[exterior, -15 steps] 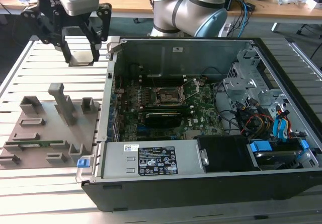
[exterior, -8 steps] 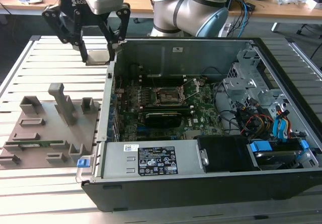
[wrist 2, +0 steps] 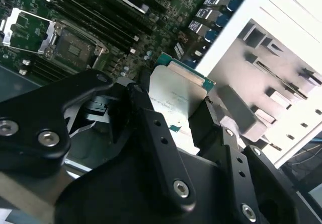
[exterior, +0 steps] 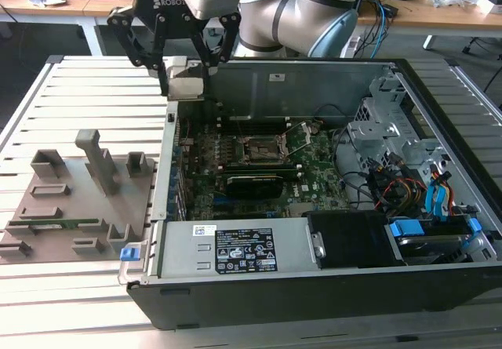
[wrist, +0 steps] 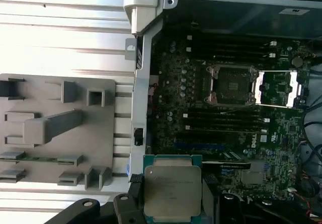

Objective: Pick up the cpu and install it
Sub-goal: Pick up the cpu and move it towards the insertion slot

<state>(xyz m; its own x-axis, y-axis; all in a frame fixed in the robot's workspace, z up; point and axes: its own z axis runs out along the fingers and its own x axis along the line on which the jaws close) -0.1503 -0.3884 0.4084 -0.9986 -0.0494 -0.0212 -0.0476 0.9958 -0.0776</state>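
The cpu is a small flat square chip with a silvery top. It hangs in the air over the case's back corner on the exterior view's left, and my gripper is shut on it. In both wrist views the black fingers clamp two opposite edges of the cpu. The dark square socket lies on the green motherboard inside the case. Its metal frame is swung open beside it. The cpu is well apart from the socket.
The open black computer case holds cables, a drive cage and a silvery power supply. A grey fixture plate with upright blocks lies on the slatted table, on the exterior view's left of the case.
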